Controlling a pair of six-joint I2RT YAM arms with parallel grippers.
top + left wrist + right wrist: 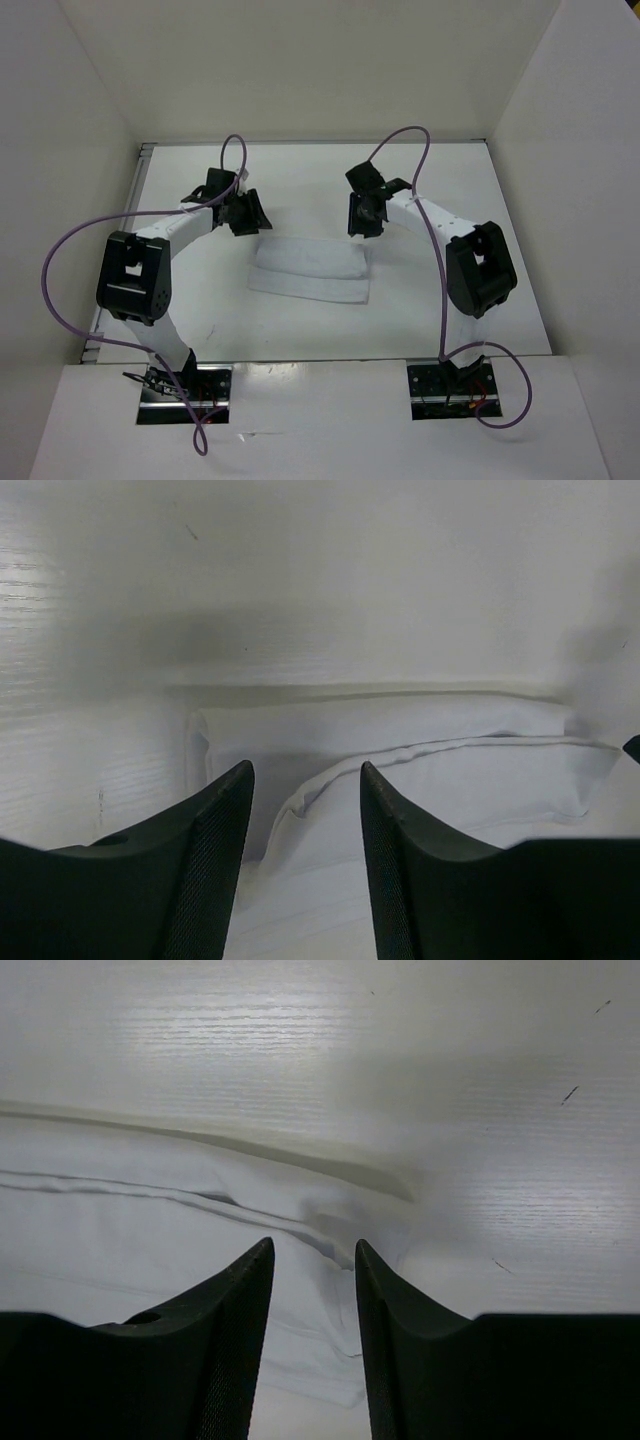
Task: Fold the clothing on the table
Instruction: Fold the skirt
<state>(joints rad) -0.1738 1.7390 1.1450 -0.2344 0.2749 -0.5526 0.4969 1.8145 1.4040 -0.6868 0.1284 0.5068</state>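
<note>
At the middle of the table [300,180] you have the clothing [310,270], a plain white garment lying flat as a folded rectangle with its long side running left to right. Your left gripper [243,213] hangs just off its far-left corner and your right gripper [365,216] just off its far-right corner, so the cloth sits between the two tools and a little nearer to the arm bases.

From the left wrist you see the left gripper's jaws spread apart with nothing between them. Through the gap the clothing [450,770] lies close ahead, soft layers stacked, with a rounded hem curving across the upper one.

From the right wrist the right gripper's jaws are likewise parted and pinch nothing. The clothing [120,1230] fills the left side beyond the fingers, with a long seam crease running across it. Its edge ends just right of the gap, and beyond that is bare table with a short dark scuff mark [570,1093].

Neither pair of fingertips touches the fabric
</note>
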